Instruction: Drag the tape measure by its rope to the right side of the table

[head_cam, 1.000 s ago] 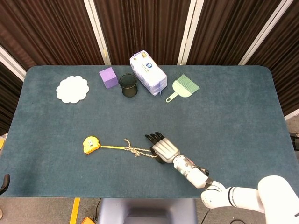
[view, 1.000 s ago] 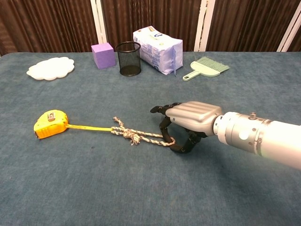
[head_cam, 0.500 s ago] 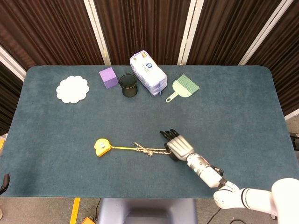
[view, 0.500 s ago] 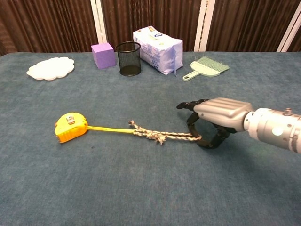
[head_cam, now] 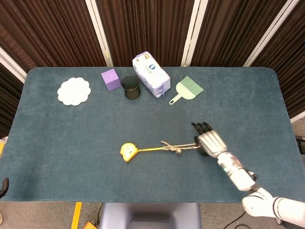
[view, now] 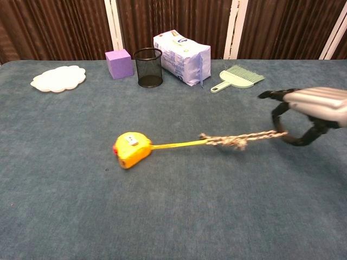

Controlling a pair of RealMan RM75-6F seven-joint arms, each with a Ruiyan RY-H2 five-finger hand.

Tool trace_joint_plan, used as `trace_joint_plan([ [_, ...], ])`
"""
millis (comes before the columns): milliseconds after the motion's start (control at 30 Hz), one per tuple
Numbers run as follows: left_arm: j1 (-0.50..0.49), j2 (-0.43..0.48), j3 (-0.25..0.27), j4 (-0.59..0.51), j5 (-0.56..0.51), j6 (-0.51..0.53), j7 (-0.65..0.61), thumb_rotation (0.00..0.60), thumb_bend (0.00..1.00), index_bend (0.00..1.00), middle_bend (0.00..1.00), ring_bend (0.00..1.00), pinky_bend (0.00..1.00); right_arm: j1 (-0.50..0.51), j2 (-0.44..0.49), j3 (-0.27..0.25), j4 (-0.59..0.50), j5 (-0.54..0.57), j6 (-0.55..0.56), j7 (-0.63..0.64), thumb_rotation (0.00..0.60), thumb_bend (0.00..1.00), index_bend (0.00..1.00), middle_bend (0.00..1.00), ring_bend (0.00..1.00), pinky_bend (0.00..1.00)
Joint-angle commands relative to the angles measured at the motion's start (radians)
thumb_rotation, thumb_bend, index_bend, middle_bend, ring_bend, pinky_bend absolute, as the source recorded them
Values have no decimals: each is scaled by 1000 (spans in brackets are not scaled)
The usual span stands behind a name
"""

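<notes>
The right hand (head_cam: pixel 208 141) sits low over the table (head_cam: pixel 248 105), right of centre, its dark fingers (view: pixel 281 118) curled round the end of the rope (head_cam: pixel 180 148) and holding it. The braided, knotted rope runs taut to the left, lifted slightly off the cloth near the hand, and joins a thin yellow blade that leads into the tape measure (head_cam: pixel 127 151). The tape measure, a rounded yellow plastic case, lies on the table near the middle, a little toward the front edge.

At the back stands a black wire-mesh cup (head_cam: pixel 130 87), round and upright; the chest view shows nothing inside it through the mesh. Just left of it sits a purple cube (head_cam: pixel 110 79), and just right a soft white plastic pack with blue print (head_cam: pixel 151 75). Right of the pack lies a pale green hand brush (head_cam: pixel 186 89), bristles fanned toward the far edge. A white scalloped disc (head_cam: pixel 74 91) lies flat at the far left. All these are well apart from the rope and tape measure. The table surface is a dark blue-green felt-like cloth.
</notes>
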Motion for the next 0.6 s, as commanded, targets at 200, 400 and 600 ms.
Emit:
trace_joint_plan([
  [200,0,-1,-3,-3,-2,2,2,600,469,38,0,0,108,-93,86,-37,45,-5,46,95,600,514,706,80,72,0],
  [400,-2,-2,-3,-4,-5,-3,9,600,469,38,0,0,108,-147,107,-48,122,7,44,175,600,515,707,79,72,0],
  [600,-4,-4,-3,-6,-5,-6,20,600,468,38,0,0,109,-200,100,-51,225,28,36,251,600,518,708,79,72,0],
])
